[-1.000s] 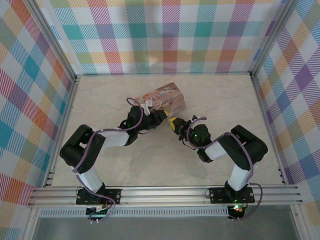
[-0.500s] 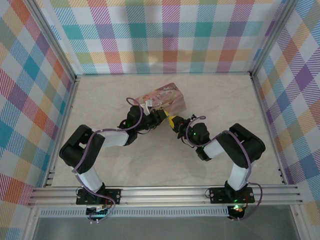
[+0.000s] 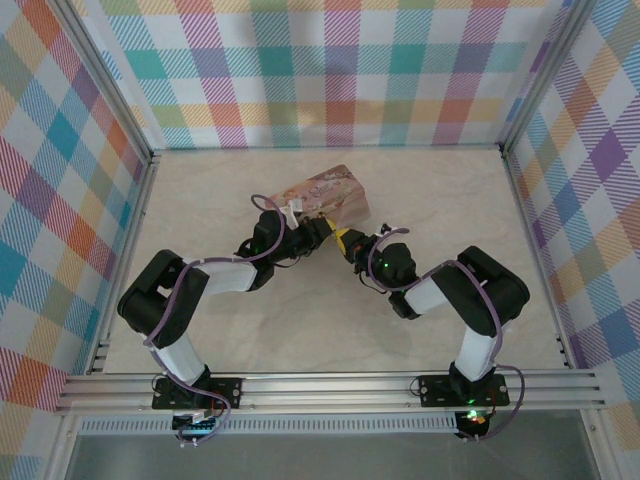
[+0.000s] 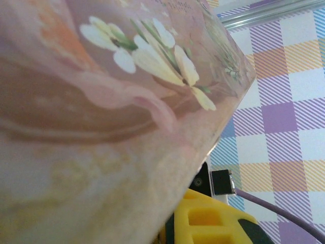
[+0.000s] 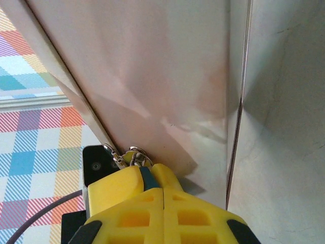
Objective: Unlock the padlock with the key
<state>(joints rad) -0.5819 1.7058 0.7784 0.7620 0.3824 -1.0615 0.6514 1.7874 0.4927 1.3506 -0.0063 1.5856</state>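
Right wrist: right gripper (image 5: pixel 148 173), fingers (image 5: pixel 119 190) pressed together, is pinching the key (image 5: pixel 136 152) at the tin (image 5: pixel 152 76), insertion step pending, needing fine alignment.

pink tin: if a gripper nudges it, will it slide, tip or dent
The pink tin looks glossy and smooth, so it would probably slide on the table. It looks broad and low, so tipping seems unlikely. Its crisp edges suggest stiff, thin metal that may dent.

Bluish-grey padlock (image 5: pixel 148 179), a mere sliver pinched between yellow fingers (image 5: pixel 122 187), sits against the pink tin (image 5: pixel 152 76); tiny silvery loops just above may be the key (image 5: pixel 134 151), too small to tell.
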